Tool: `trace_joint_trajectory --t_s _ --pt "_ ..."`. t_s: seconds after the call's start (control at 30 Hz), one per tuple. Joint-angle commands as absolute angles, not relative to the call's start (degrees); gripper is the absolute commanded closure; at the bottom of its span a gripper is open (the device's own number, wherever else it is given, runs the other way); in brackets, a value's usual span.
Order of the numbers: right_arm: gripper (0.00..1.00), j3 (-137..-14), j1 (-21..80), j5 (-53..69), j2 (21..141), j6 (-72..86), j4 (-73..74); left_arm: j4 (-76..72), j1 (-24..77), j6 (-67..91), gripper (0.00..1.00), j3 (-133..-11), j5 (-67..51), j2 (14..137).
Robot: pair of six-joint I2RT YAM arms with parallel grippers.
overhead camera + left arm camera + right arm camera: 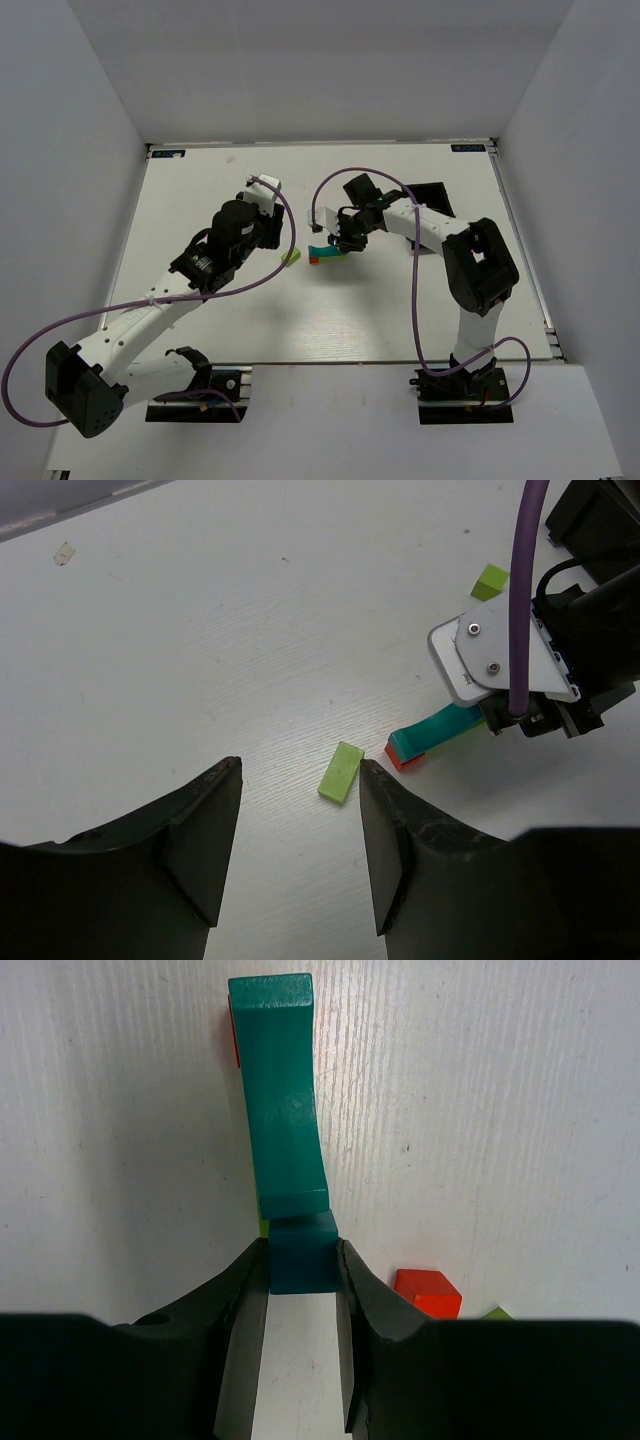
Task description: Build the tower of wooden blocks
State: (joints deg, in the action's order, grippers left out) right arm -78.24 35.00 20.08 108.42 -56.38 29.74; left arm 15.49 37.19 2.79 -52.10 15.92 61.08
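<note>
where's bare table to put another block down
Bare table lies far left, between the far edge and the left arm, and in the near strip between the lime block and the near edge. The middle is crowded: right claw on the teal block, red block, left claw nearby.

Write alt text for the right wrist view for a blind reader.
The right gripper clamps the near end of a long teal block between its black fingers; the block stretches away over the white table. A red cube lies right of the fingers, and a red sliver shows beside the block's far end.
</note>
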Motion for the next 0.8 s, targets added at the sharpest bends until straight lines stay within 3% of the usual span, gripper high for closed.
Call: trace_joint_trajectory --t_s 0.0,0.77 --pt "0.91 -80.33 35.24 21.27 108.9 -56.78 28.65 15.73 36.83 2.9 0.39 -52.29 16.35 60.56" --pt "0.9 -79.8 35.25 21.88 108.81 -57.04 28.21 15.73 36.83 2.9 0.39 -52.29 16.35 60.56"
